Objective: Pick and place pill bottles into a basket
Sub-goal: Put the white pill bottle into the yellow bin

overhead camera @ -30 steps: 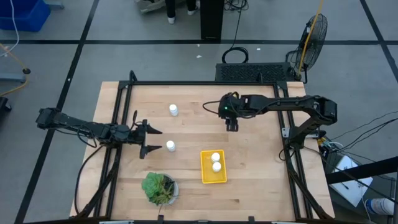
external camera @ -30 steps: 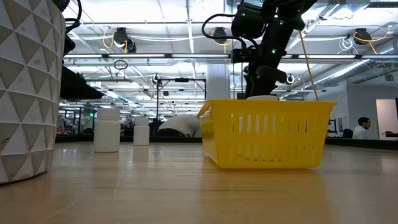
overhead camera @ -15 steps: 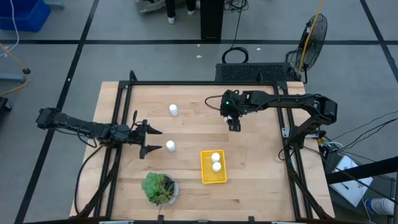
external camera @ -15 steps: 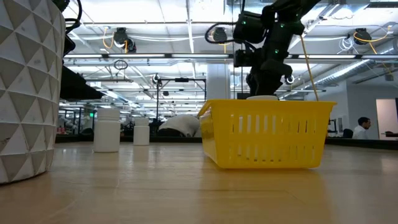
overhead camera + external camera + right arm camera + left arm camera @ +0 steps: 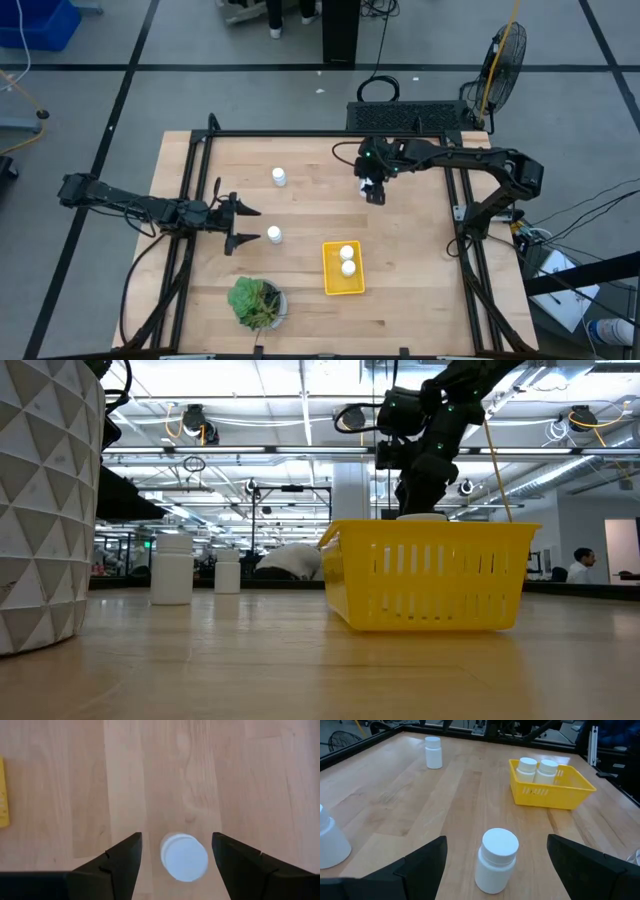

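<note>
Pill bottles are the objects of this task, and you can count five: two already standing in the yellow basket (image 5: 343, 268), two loose on the table (image 5: 420, 270), and one under the right gripper (image 5: 375, 196). Largest change first: over the last second your right arm has turned its gripper slightly while staying in about the same spot at the far side of the table, and its gripper now hangs directly above the fifth bottle (image 5: 184, 857), which stands upright on the bare wood. The fingers (image 5: 112, 865) are spread wide on either side of the white cap, gripping nothing. This reads as the alignment step before a descent; the third pick is not yet made. Your left gripper (image 5: 238, 222) has not moved: it waits low at the left side, fingers parted and empty, with one bottle (image 5: 273, 235) standing just ahead of it. The other loose bottle (image 5: 279, 177) sits farther back, well apart from both grippers. A potted plant (image 5: 255, 302) stands near the front edge, left of the basket.
</note>
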Robot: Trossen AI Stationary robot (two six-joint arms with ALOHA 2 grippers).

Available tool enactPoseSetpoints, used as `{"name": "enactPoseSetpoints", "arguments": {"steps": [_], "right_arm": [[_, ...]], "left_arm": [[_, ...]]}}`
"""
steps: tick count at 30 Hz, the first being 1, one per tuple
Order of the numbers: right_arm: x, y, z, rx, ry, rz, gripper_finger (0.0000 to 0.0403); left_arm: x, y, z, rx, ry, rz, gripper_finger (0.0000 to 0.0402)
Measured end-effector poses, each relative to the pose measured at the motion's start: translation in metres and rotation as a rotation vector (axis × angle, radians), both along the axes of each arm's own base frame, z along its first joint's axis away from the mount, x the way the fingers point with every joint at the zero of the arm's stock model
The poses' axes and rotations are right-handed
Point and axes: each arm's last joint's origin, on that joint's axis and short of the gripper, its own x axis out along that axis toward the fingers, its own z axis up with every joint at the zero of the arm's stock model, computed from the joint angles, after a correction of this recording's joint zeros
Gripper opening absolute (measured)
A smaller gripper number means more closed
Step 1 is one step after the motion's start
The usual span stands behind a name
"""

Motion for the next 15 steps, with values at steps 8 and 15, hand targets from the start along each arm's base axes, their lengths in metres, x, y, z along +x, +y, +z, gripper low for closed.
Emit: {"name": "enactPoseSetpoints", "arguments": {"steps": [8, 15], "right_arm": [[0.0, 0.0, 0.0, 0.003, -0.005, -0.01, 0.0234], [-0.004, -0.001, -0.014, 0.0, -0.001, -0.011, 0.0234]], "left_arm": [[0.0, 0.0, 0.0, -0.001, 0.001, 0.0, 0.0347], [0.0, 0.0, 0.0, 0.002, 0.002, -0.001, 0.0347]]}}
